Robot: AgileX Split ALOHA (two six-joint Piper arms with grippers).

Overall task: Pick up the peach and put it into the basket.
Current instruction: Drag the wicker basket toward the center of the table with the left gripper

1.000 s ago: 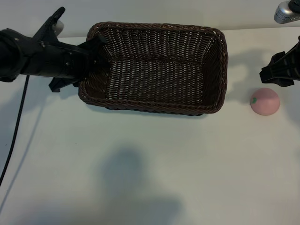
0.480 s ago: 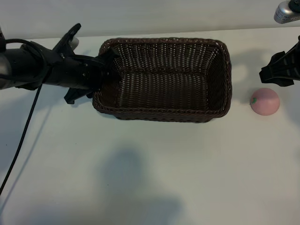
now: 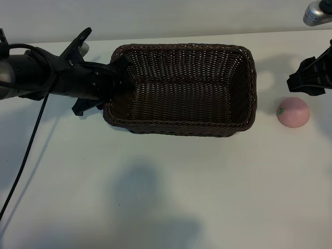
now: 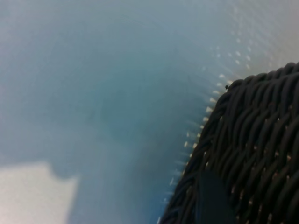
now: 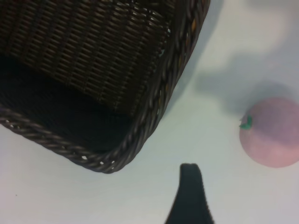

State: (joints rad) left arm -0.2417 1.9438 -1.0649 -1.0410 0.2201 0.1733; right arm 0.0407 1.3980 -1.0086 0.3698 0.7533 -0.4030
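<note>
The dark-brown woven basket (image 3: 181, 88) stands at the back middle of the white table. My left gripper (image 3: 110, 78) is shut on its left wall, with one finger inside the rim and one outside. In the left wrist view a dark finger (image 4: 211, 198) lies against the wicker (image 4: 261, 140). The pale-pink peach (image 3: 293, 112) with its small green mark lies on the table to the right of the basket. My right gripper (image 3: 306, 79) hovers just behind the peach, open and holding nothing. The right wrist view shows one finger (image 5: 190, 189), the peach (image 5: 271, 133) and the basket's corner (image 5: 140, 126).
A black cable (image 3: 23, 150) trails from the left arm across the table's left side. A grey metal object (image 3: 317, 13) sits at the far right corner. Bare white table (image 3: 207, 192) stretches in front of the basket.
The left gripper has dragged the basket a little to the right and slightly toward the front; over the last half second it has hardly moved. The peach and right gripper stay put.
</note>
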